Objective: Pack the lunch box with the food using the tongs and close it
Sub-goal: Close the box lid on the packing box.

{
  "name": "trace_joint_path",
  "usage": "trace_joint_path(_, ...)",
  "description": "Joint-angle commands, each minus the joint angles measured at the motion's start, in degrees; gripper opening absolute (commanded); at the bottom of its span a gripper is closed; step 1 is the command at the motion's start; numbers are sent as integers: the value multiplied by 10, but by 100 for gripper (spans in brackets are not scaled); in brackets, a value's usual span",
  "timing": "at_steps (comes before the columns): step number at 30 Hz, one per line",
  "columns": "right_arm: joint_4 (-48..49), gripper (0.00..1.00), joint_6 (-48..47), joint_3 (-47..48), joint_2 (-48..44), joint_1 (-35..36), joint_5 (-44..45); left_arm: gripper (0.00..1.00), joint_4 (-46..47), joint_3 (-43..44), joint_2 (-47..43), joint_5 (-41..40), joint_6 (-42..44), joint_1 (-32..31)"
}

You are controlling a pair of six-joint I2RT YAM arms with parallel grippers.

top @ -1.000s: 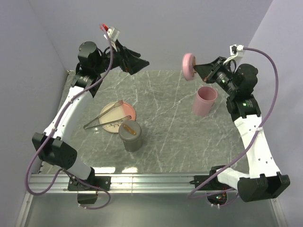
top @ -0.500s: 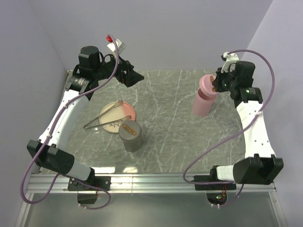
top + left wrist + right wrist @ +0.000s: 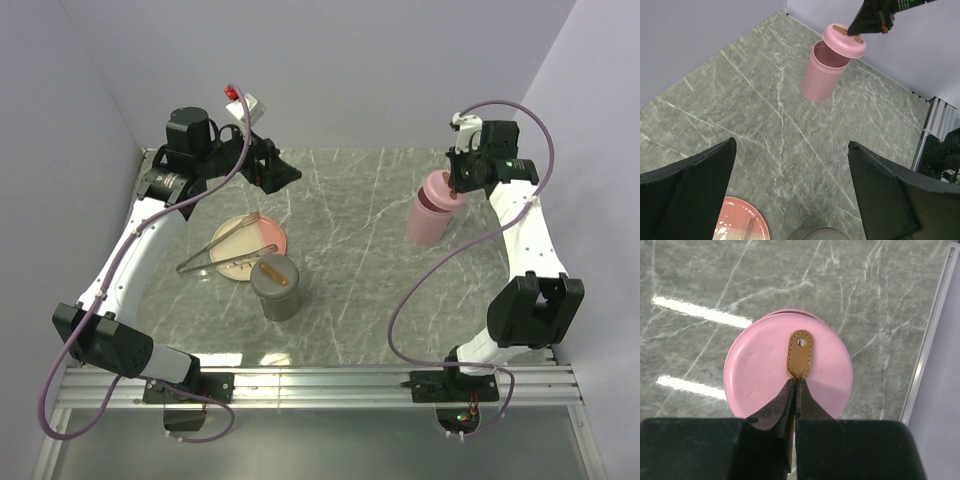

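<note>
The left claw (image 3: 283, 175) hangs over the far left of the marbled grey bench (image 3: 350, 270), its blunt black fingers (image 3: 700, 192) spread wide with nothing between them. Below it, the slim silver tongs (image 3: 225, 250) lie across a round pink plate (image 3: 278, 238), their joined end sticking out onto the bench. Part of the plate reads only as a pale patch, and whether there is any food on it is too unclear to tell. Just beside the plate stands a matte grey canister (image 3: 275, 295), cut off in the left wrist view. Far right, the smooth pink cylindrical lunch box (image 3: 430, 222) stands open. Its round lid (image 3: 760, 370) tilts over the mouth, hiding most of the body from the right wrist; contact with the rim is unclear. The right claw (image 3: 796, 385) is pinched shut on the lid's stitched tan tab (image 3: 800, 352).
</note>
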Motion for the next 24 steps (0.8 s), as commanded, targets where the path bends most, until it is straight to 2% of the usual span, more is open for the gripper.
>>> trace_joint_path(1,4,0,-20,40,9,-3,16,99,14,-9,-23,-5,3,0)
trace_joint_path(11,37,0,-15,29,41,-3,11,99,15,-10,-21,-13,-2,0)
trace_joint_path(24,64,0,-19,-10,33,18,21,99,19,-2,-21,-19,-4,10)
